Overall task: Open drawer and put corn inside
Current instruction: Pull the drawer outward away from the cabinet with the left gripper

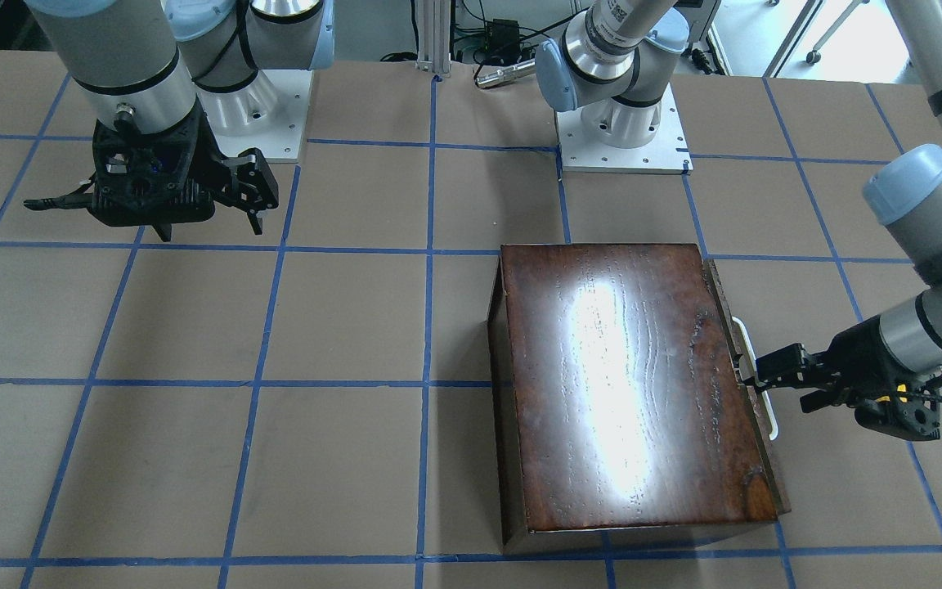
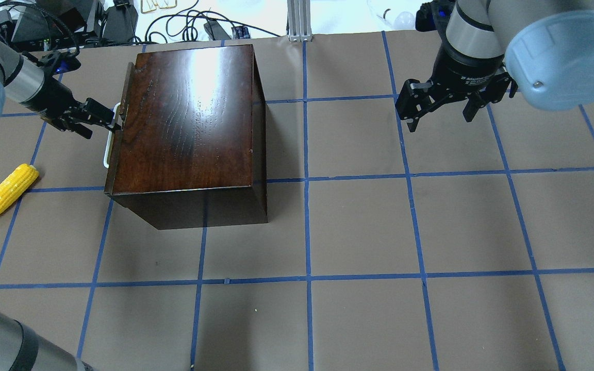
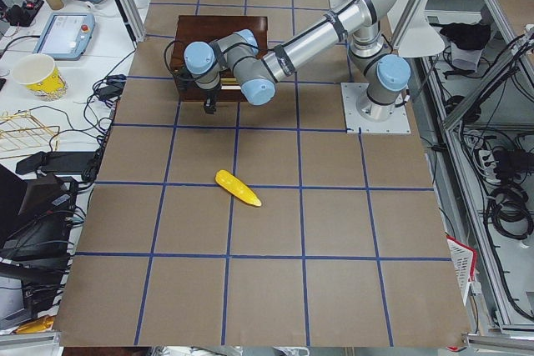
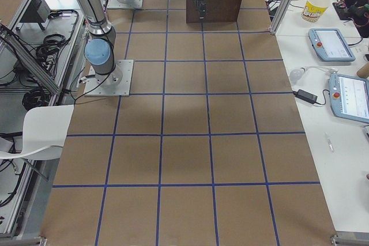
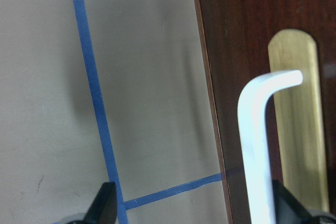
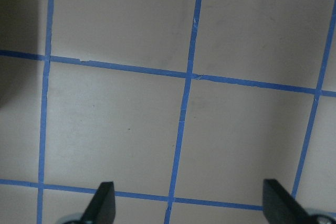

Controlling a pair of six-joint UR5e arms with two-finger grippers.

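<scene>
**Left gripper at the shut drawer's handle, corn waiting beside it**

From the left of the overhead view: the corn [image 2: 7, 193] lies on the table [image 2: 359, 226], a yellow bumpy cob set diagonally with its tapered tip toward the robot. Near it, the left gripper [image 2: 102, 125] has its jaws spread wide around the white handle [image 5: 254, 145]. The handle stands just inside one finger and is not yet pinched. The drawer [image 2: 120, 135] sits flush in the glossy brown box [image 2: 188, 118], so the pull should run leftward, away from the box. Far right, the right gripper [image 2: 441, 117] hovers over the table, jaws wide and holding nothing. The left arm is much nearer to both handle and corn.
</scene>
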